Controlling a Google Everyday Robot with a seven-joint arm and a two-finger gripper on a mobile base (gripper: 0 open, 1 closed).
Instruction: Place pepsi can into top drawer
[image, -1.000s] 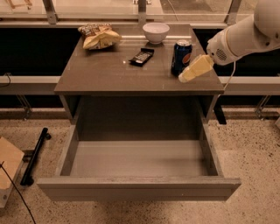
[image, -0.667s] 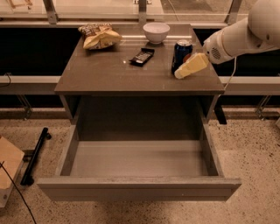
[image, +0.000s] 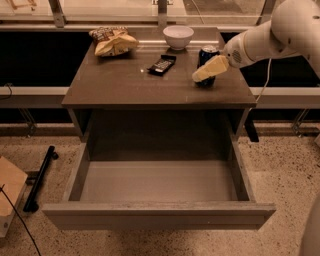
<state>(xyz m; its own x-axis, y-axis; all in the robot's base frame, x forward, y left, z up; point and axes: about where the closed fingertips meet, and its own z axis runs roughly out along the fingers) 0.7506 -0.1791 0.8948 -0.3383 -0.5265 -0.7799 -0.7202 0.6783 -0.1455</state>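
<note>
The pepsi can (image: 207, 53) is dark blue with a silver top and stands upright on the right side of the tabletop (image: 125, 82). My gripper (image: 201, 75) reaches in from the right on the white arm (image: 270, 35). Its pale tip lies across the front of the can and hides the can's middle. The top drawer (image: 157, 215) is pulled fully out below the tabletop. Its pale grey bottom holds nothing.
A white bowl (image: 178, 36) stands at the back of the tabletop, left of the can. A black flat object (image: 162, 64) lies mid-table. A yellow snack bag (image: 113, 41) lies at the back left. A black bar (image: 40, 177) and a cardboard box (image: 9, 192) lie on the floor, left.
My gripper has moved left and slightly away from the camera, from just right of the can to across its front. The can and drawer have not moved.
</note>
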